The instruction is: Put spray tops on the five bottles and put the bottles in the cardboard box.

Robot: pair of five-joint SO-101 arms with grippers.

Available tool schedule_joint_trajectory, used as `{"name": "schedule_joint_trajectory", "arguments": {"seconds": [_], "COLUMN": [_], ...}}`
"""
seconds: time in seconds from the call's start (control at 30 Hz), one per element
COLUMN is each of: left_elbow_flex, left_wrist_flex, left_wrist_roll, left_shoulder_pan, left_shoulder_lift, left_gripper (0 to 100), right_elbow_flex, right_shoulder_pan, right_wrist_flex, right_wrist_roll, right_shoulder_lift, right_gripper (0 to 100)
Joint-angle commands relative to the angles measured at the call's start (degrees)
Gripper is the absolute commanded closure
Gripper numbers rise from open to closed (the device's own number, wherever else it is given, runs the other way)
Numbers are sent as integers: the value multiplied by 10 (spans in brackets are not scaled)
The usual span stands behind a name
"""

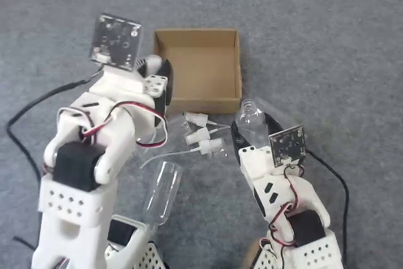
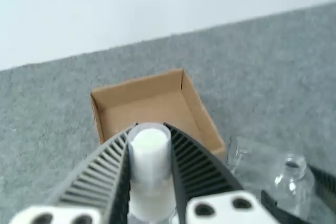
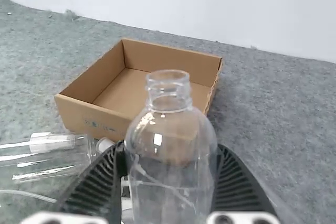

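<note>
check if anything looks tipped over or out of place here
One clear bottle lies on its side beside the left arm. Spray tops lie scattered before the cardboard box.

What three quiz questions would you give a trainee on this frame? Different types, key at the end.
1. True or false: the upright bottle in the right gripper already has a spray top on its neck.
2. What is the left gripper closed on?
A) a white spray top
B) a bottle
C) nothing
3. Fill in: the loose bottle on the carpet is ______ (standing / lying on its side).

Key: 1 false, its neck is open. 2 A. 3 lying on its side.
</note>
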Motion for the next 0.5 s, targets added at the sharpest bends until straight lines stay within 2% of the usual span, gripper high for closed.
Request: {"name": "schedule_joint_trajectory", "arguments": {"seconds": [0.0, 0.23, 0.47], "left_elbow_flex": [-29, -29, -29], "left_wrist_flex": [-34, -73, -116], "left_wrist_roll": [30, 86, 145], "left_shoulder_pan": [2, 3, 3], "left_shoulder_lift": [-26, -37, -37], "left_gripper": [988, 988, 988], "right_elbow_flex": [-11, -10, 4], "right_shoulder_pan": [-6, -66, -85], "right_wrist_flex": [-16, -12, -18], "right_wrist_roll": [5, 8, 9], "right_shoulder_lift": [-13, -13, -13], "right_gripper": [923, 923, 923]}}
